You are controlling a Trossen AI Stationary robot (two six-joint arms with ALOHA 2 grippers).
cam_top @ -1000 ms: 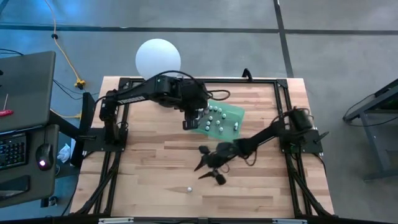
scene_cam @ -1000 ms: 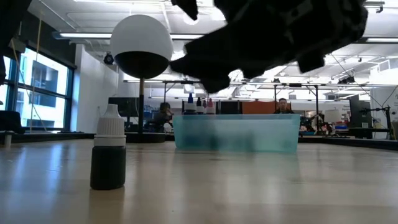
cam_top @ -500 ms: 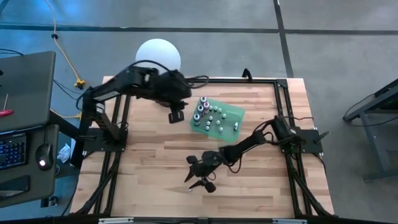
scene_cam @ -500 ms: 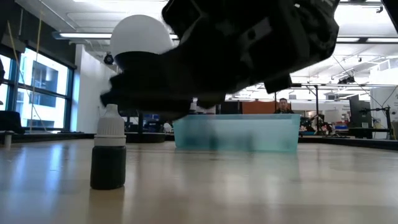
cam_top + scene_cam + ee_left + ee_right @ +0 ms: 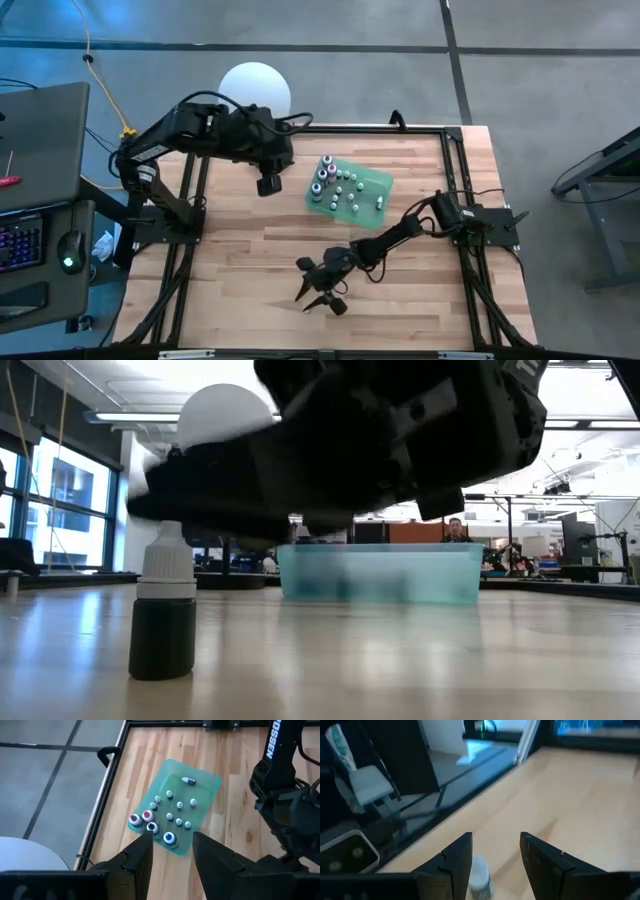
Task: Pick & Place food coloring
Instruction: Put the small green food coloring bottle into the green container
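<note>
One food coloring bottle (image 5: 162,620), dark with a white cap, stands alone on its base on the wood near the table's near edge. My right gripper (image 5: 320,302) is open and low over it. In the right wrist view the bottle's cap (image 5: 480,876) shows between the two fingers, close to one of them. Several more food coloring bottles (image 5: 170,815) stand on the green tray (image 5: 372,183); one lies on its side there. My left gripper (image 5: 267,185) is open and hangs in the air left of the tray, touching nothing. My right gripper straddles the lone bottle's white cap (image 5: 480,876), slanting down from the table's right. The cap sits right beside one finger (image 5: 460,865); whether that finger touches it, I cannot tell. The bottle stands upright on the table.
The white ball (image 5: 255,90) on its stand is beyond the table's far-left corner. A black frame (image 5: 330,130) runs round the tabletop. The tray (image 5: 380,575) lies slightly right of centre. Bare wood lies between the tray and the near edge. People sit in the room behind.
My left gripper has drawn back from over the tray toward the table's left. My right gripper has moved toward the near-left and come down over the lone bottle. That bottle has slid a little toward the near edge and stays upright.
</note>
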